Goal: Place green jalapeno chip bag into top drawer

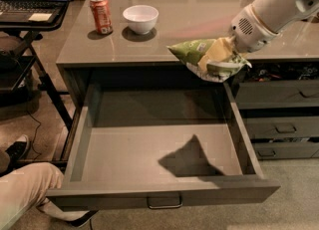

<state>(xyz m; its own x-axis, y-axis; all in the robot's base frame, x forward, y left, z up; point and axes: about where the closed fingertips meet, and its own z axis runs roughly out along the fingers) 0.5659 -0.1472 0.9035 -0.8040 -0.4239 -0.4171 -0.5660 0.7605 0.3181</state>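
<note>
The green jalapeno chip bag (199,55) is a crinkled light-green bag held in the air at the counter's front edge, above the back right of the open top drawer (159,149). My gripper (222,59) comes in from the upper right on a white arm and is shut on the bag's right end. The drawer is pulled fully out, with a flat front and a small metal bar handle (164,204). Its inside holds nothing but the shadow of the bag and gripper.
A grey countertop (199,10) carries an orange-red soda can (101,14) and a white bowl (140,18) at the left. Narrower grey drawers (279,119) stack at the right. A laptop on a stand (30,0) is far left. A person's leg (22,194) is at the lower left.
</note>
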